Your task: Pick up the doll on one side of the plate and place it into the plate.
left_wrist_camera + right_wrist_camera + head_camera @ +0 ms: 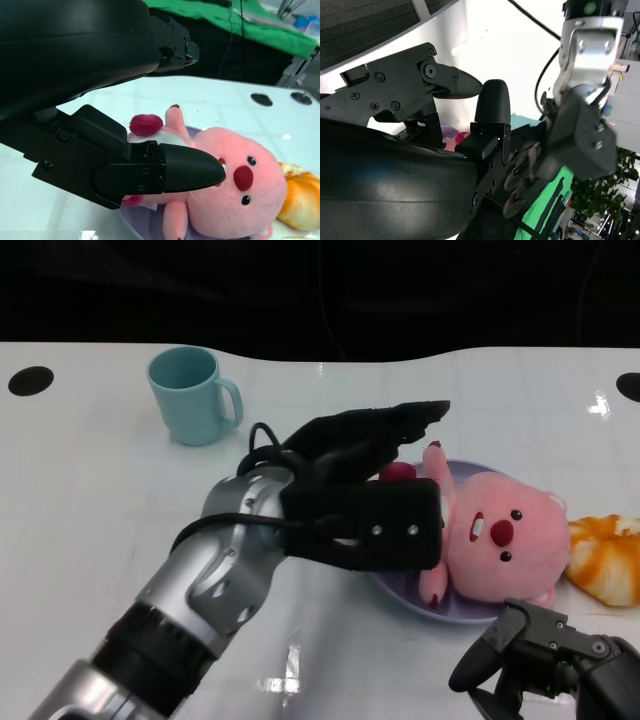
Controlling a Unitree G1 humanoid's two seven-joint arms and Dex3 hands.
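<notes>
Head view: pink doll (500, 540) lies in the purple plate (400, 592) on the white bench (90, 500). Left hand (365, 445) hovers above it, fingers (192, 170) apart, empty. Right hand (545, 660) curled, empty.

Plush against gloss and matt black

The doll (495, 540) is soft pink plush; the plate (400, 590) smooth lilac; the mug (192, 395) glossy teal; the surface (90, 500) shiny white; the left hand (365, 440) matt black plastic on brushed metal.
</notes>
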